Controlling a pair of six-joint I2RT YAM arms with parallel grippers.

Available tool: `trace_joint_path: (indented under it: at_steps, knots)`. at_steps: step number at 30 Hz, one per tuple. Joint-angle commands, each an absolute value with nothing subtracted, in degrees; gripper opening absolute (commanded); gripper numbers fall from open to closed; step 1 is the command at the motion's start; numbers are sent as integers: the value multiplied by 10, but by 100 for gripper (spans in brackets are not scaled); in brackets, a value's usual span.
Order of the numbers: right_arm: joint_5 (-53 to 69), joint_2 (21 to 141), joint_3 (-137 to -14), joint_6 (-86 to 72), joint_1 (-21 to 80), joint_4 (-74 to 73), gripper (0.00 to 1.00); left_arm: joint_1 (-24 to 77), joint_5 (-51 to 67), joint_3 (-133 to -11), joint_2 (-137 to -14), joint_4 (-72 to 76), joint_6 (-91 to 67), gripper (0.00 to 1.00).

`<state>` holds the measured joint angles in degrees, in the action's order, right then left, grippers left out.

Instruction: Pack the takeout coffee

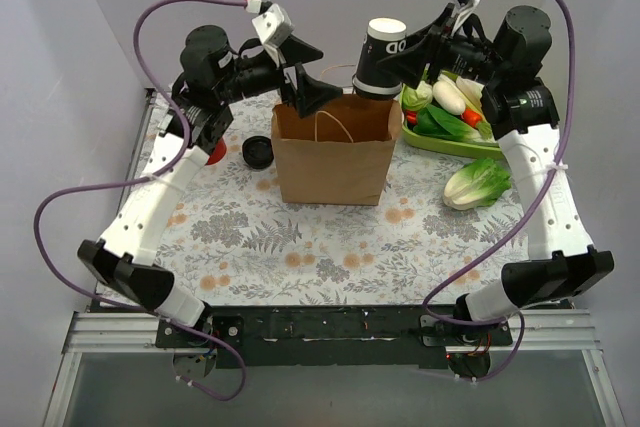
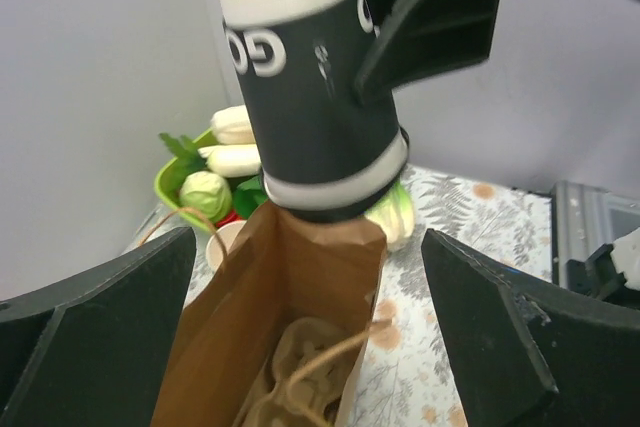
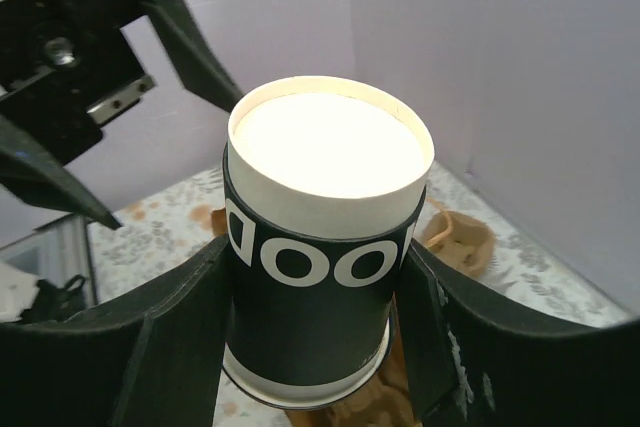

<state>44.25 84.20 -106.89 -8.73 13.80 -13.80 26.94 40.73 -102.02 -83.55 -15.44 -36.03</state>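
My right gripper (image 1: 397,53) is shut on the takeout coffee cup (image 1: 380,55), which has a black sleeve with white letters. The cup is held upside down, its white base up and its black-rimmed end just above the mouth of the brown paper bag (image 1: 334,152). In the right wrist view the cup (image 3: 325,247) sits between both fingers (image 3: 165,337). My left gripper (image 1: 308,77) is open at the bag's top left, its fingers (image 2: 95,332) above the bag (image 2: 290,287). The tan pulp carrier (image 2: 300,367) lies inside the bag and also shows in the right wrist view (image 3: 458,235).
A green tray (image 1: 440,139) of vegetables stands to the right of the bag, with a cabbage (image 1: 478,184) in front of it. A round black object (image 1: 258,152) and a red thing (image 1: 214,153) lie left of the bag. White walls close in the back and sides.
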Motion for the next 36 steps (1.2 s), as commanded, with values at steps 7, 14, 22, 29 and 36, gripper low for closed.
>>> trace_joint_path:
  at_steps: [7,14,22,29,36]
  knots:
    - [605,846,-977,-329,54,67,57,302,466,-1094,-913,-152,-396,98]
    - [629,824,-919,-345,48,109,55,316,415,-1195,-976,-139,-365,98]
    - [649,786,-886,-325,48,112,54,333,433,-1233,-1016,-158,-412,98]
    - [750,693,-825,-137,45,-101,51,332,285,-1129,-926,-131,-321,98]
    - [583,628,-835,491,86,-682,52,319,196,-1097,-872,-147,-282,98]
